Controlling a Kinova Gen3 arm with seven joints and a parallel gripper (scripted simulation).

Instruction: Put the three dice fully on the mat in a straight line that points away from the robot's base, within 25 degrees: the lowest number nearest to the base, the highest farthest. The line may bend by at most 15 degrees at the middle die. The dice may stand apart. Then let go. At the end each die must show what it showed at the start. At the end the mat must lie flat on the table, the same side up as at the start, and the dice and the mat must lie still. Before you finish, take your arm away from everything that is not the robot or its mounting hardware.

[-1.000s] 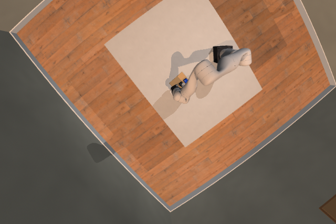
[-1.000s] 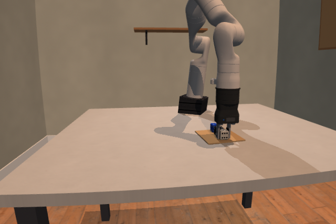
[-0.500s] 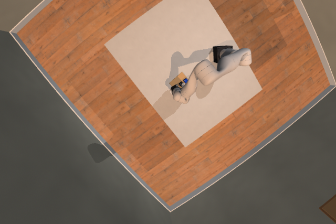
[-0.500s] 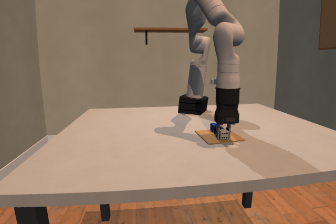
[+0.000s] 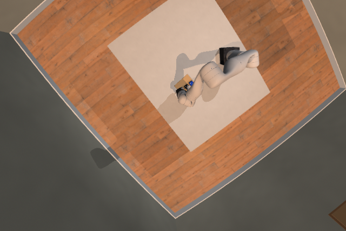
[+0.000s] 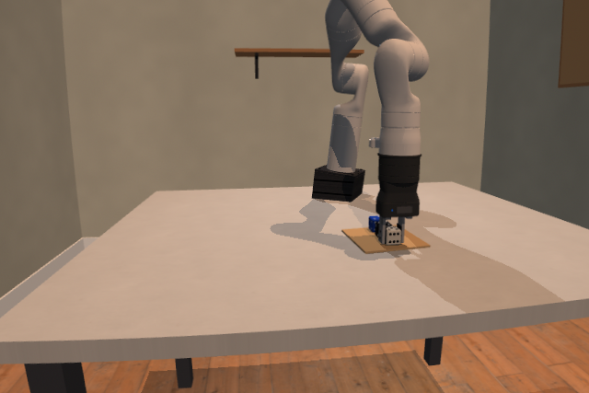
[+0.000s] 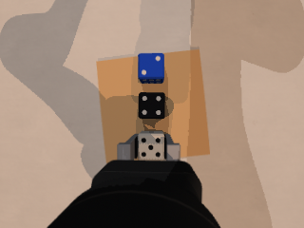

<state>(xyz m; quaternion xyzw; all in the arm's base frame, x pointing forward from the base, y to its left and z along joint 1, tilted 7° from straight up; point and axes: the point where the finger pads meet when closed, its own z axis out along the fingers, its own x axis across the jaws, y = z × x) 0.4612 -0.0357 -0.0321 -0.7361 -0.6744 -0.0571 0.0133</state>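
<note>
The tan mat (image 5: 180,83) (image 6: 361,241) (image 7: 114,85) lies flat on the table. The blue die (image 5: 191,83) (image 6: 374,223) (image 7: 151,66) shows two on top and stands nearest the base, close to the mat's base-side edge. The black die (image 7: 151,105) shows four on top and stands in the middle, apart from the others. My gripper (image 6: 393,237) (image 7: 151,142) points down and is shut on the white die (image 6: 393,235) (image 7: 151,146), which shows five on top, at the far end of the row. Whether it touches the mat is unclear. The three look nearly in line.
The robot's base (image 5: 225,55) (image 6: 338,184) stands on the table (image 5: 156,35) (image 6: 213,274). The arm hangs over the far side of the mat and casts shadows across it. The mat's far edge is partly hidden by the gripper in the wrist view.
</note>
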